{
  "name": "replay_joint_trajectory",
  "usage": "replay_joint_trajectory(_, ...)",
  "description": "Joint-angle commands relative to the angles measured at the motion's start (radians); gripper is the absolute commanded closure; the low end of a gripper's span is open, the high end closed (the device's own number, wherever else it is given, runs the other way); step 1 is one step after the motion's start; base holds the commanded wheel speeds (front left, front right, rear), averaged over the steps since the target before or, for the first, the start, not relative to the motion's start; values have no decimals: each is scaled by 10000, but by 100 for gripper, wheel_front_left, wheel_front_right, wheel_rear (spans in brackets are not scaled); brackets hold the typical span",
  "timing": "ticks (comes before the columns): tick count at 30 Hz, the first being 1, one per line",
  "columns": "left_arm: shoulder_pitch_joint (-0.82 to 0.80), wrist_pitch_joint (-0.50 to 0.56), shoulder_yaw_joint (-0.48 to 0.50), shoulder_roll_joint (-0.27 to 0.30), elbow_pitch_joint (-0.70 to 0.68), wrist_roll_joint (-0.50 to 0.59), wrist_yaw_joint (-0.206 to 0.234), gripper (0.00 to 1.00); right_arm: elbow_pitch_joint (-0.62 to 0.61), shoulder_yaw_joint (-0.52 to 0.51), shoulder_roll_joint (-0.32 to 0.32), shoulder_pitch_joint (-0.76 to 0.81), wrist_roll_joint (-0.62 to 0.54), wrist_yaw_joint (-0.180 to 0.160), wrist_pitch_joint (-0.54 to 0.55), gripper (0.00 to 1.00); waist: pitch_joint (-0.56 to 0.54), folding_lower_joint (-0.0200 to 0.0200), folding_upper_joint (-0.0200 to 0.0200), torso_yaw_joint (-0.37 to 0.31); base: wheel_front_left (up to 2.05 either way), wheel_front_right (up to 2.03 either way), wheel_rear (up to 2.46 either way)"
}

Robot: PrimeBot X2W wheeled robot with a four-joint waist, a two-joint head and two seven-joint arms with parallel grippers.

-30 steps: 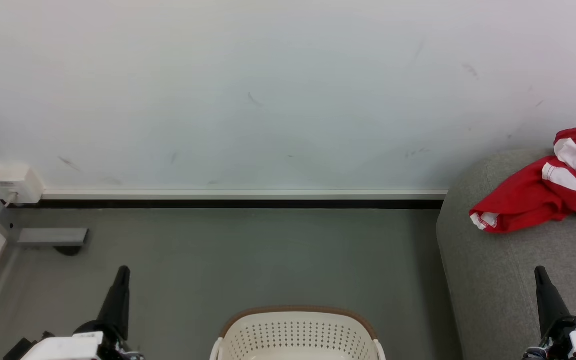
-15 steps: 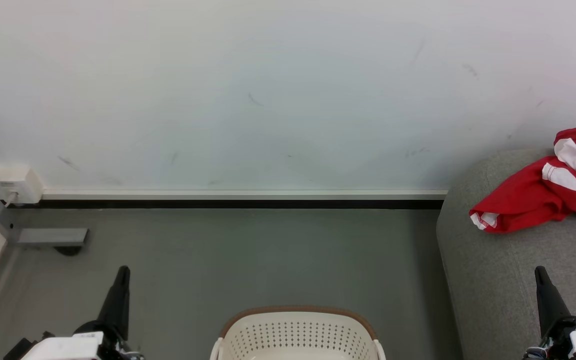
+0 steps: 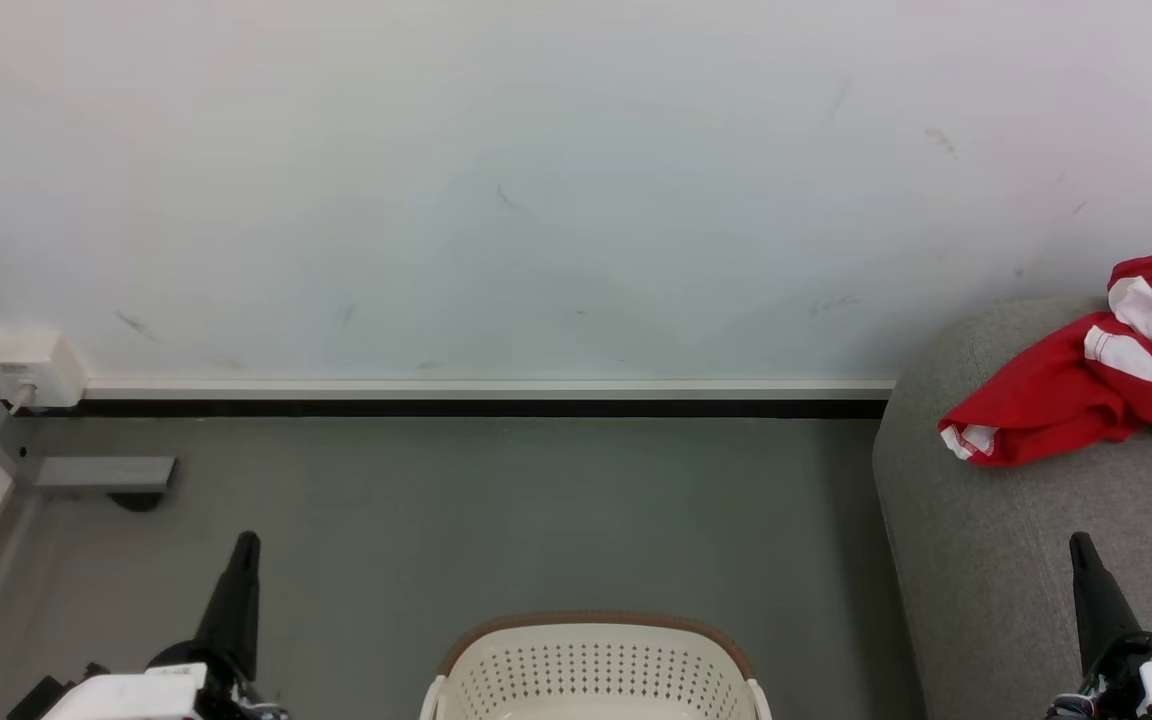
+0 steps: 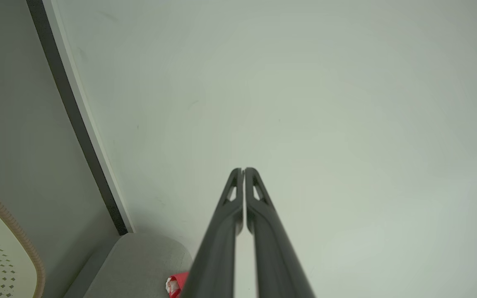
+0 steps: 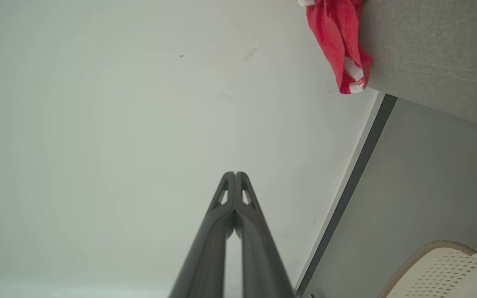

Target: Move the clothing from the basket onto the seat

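Observation:
Red clothing [image 3: 1096, 375] with white stripes lies bunched on the grey seat [image 3: 1016, 560] at the right; it also shows as clothing [image 5: 342, 41] on the seat [image 5: 433, 58]. The cream basket [image 3: 596, 665] with a brown rim stands at the bottom centre; its inside is out of view. My left gripper [image 3: 246, 545] is shut at the lower left, left of the basket. My right gripper [image 3: 1079, 545] is shut over the seat's front. Both hold nothing.
A pale wall with a white skirting [image 3: 486, 388] and dark strip runs across the back. A white wall box [image 3: 31, 368] and a grey metal foot [image 3: 106, 472] sit at the far left. Grey floor [image 3: 496, 510] lies between basket and wall.

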Motion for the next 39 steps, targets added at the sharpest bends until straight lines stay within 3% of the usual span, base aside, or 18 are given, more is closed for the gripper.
replay_joint_trajectory(1, -77, 40, 25, 23, -38, -139, -68, 100, -57, -38, -80, -131, 23, -24, 26, 100, 0, 0, -1, 0, 0, 0, 0)
replay_joint_trajectory(39, -76, 38, 23, 23, -40, -141, -69, 100, -57, -37, -80, -131, 24, -25, 25, 100, 0, 0, -1, 0, 0, 0, 0)
